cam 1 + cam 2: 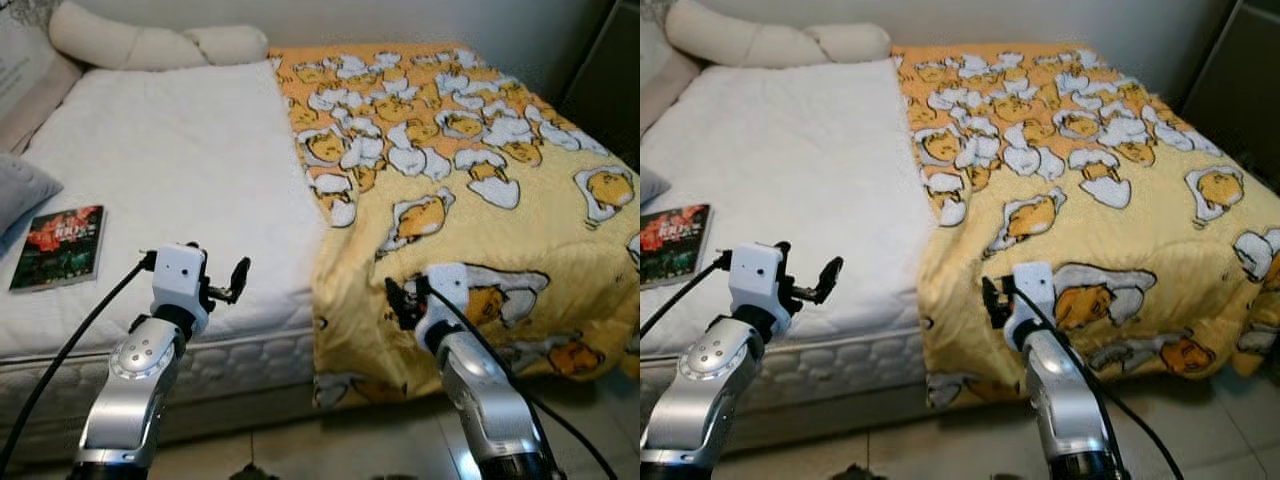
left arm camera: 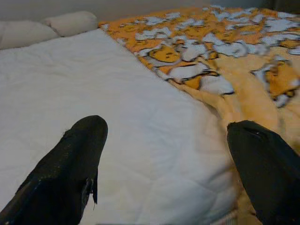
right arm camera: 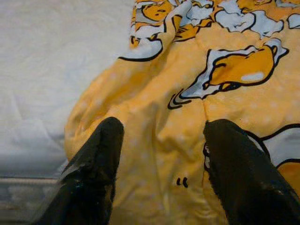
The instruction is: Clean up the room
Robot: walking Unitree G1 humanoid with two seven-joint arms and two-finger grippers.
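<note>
Yellow cartoon-print blanket (image 1: 470, 190) covers your bed's right half, its edge meeting bare white mattress (image 1: 170, 190). Your right gripper (image 3: 161, 154), fingers apart, hovers at the blanket's hanging edge; left gripper (image 2: 164, 164) spread over mattress.

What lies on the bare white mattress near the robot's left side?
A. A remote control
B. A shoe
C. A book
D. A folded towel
C: a book with a dark red and green cover lies flat on the mattress, left of the open left gripper.
</note>
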